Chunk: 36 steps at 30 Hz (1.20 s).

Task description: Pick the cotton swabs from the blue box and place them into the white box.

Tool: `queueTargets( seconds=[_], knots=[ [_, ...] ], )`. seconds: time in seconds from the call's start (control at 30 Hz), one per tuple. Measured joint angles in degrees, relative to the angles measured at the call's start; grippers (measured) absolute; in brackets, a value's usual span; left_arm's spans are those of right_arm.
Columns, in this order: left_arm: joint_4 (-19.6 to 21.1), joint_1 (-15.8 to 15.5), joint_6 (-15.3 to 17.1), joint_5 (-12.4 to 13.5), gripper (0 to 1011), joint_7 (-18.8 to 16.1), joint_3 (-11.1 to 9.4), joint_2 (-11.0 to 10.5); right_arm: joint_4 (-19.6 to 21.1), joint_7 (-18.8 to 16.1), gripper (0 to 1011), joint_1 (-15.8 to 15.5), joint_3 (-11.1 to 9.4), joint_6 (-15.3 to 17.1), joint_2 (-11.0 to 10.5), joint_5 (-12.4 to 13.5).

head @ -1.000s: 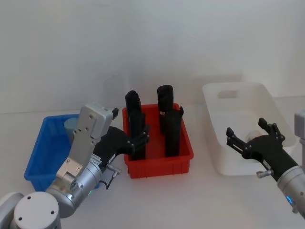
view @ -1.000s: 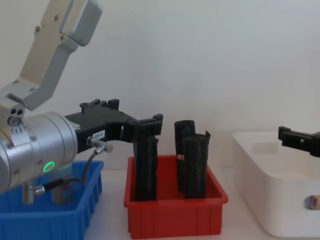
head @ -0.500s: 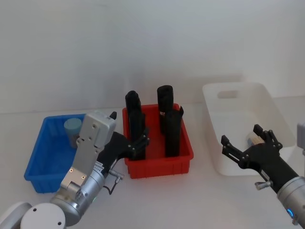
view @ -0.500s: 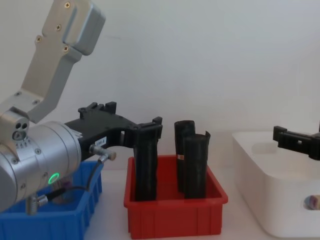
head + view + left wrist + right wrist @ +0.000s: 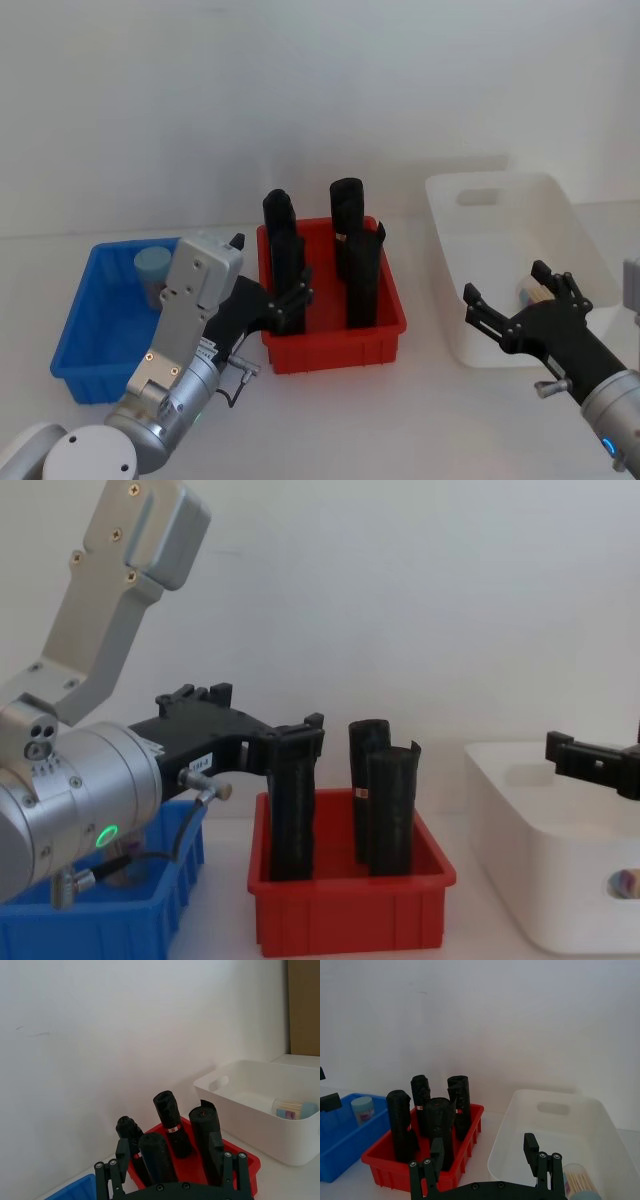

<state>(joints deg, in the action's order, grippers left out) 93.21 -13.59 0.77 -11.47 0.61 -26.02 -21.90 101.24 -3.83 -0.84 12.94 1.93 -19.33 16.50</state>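
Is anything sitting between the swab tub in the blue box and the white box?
Yes. The red bin, holding tall black rolls, sits between the blue box and the white box, so the swab tub likely has to travel over it.

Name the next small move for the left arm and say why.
Probably swing the left hand over the blue box, above the cotton swabs tub standing in it. That hand is open and empty by the red bin, while a second tub lies in the white box near the open right hand.
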Motion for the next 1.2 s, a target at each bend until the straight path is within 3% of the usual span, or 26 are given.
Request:
queueTargets(
  seconds=[0.7, 1.2],
  knots=[
    [0.0, 0.0, 0.0, 0.0, 1004, 0.0, 0.0, 0.0, -1.0, -0.7, 1002, 1.0, 0.0, 0.2, 0.5, -0.5],
    [0.0, 0.0, 0.0, 0.0, 1004, 0.0, 0.0, 0.0, -11.1, -7.0, 1002, 9.1, 1.1, 0.3, 4.3, -4.3]
  ],
)
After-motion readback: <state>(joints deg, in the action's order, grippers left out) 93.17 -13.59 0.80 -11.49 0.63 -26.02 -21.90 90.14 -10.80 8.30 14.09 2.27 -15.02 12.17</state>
